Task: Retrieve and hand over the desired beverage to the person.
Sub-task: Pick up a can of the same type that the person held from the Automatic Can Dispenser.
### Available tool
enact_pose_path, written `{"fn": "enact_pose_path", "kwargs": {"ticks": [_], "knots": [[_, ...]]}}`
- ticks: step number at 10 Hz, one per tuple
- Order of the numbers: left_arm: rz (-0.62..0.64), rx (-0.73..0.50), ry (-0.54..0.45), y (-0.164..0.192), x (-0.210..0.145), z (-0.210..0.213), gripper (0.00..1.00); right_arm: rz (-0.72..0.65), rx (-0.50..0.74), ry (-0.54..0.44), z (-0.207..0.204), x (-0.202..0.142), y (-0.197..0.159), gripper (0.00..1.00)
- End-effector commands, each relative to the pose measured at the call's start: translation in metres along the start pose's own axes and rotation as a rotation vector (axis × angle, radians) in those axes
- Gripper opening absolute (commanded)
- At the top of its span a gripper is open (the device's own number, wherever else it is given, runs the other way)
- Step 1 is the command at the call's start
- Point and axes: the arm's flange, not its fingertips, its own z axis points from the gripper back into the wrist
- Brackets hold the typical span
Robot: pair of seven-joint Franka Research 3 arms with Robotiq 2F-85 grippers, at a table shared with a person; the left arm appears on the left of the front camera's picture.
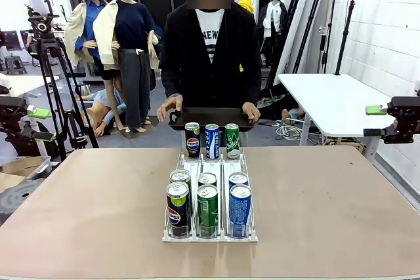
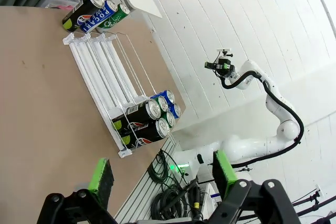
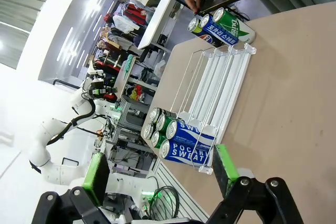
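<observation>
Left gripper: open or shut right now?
Open. In the left wrist view the left gripper has its green-padded fingers spread wide, nothing between them.

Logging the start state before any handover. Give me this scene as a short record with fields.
Person: stands at the table's far side, both hands on a black tray
Rack: white, three lanes, mid-table
Far cans: three upright at the rack's far end: black Pepsi, blue Pocari, green
Near cans: six at the rack's near end, two per lane: black, green, blue
Left claw: open, holding nothing, clear of the cans
Right claw: open, holding nothing, clear of the cans
Handover: not yet begun
</observation>
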Motion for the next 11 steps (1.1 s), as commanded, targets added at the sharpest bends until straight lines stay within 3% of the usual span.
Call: {"fn": "enact_pose_path", "kwargs": {"ticks": [1,11], "knots": [[-0.002,0.001,-0.003,-0.0008,-0.0006,0.0009,1.0,0.003,-0.006,-0.003,-0.0002,-0.0005,0.0008,1.0],[-0.002,0.001,-0.003,-0.0008,-0.0006,0.0009,1.0,0.003,-0.006,-0.003,-0.0002,-0.0005,0.0008,1.0]]}}
